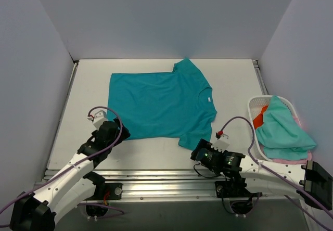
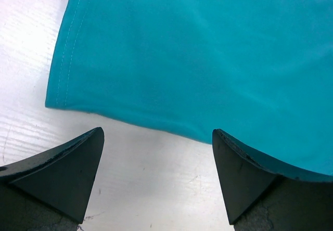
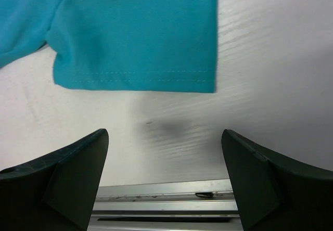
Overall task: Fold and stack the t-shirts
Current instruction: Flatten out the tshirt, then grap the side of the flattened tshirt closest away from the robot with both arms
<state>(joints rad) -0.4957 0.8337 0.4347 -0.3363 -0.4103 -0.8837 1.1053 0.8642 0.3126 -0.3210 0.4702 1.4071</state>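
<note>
A deep teal t-shirt [image 1: 158, 103] lies spread flat on the white table, collar toward the right. My left gripper [image 1: 118, 133] sits low at the shirt's near left corner. In the left wrist view its jaws [image 2: 157, 137] stand open just short of the hem [image 2: 130, 117], bare table between them. My right gripper [image 1: 200, 150] is by the near sleeve [image 1: 195, 137]. The right wrist view shows it open [image 3: 165, 137], a short way back from the sleeve's stitched edge [image 3: 140, 77]. More t-shirts, pale aqua [image 1: 281, 127], orange-red [image 1: 260, 119] and pink [image 1: 291, 161], are heaped in the basket.
A white lattice basket [image 1: 253, 105] stands at the table's right edge, against the right wall. A metal rail [image 1: 166, 181] runs along the near edge under both arms and shows below my right fingers [image 3: 166, 194]. Grey walls close in the back and sides.
</note>
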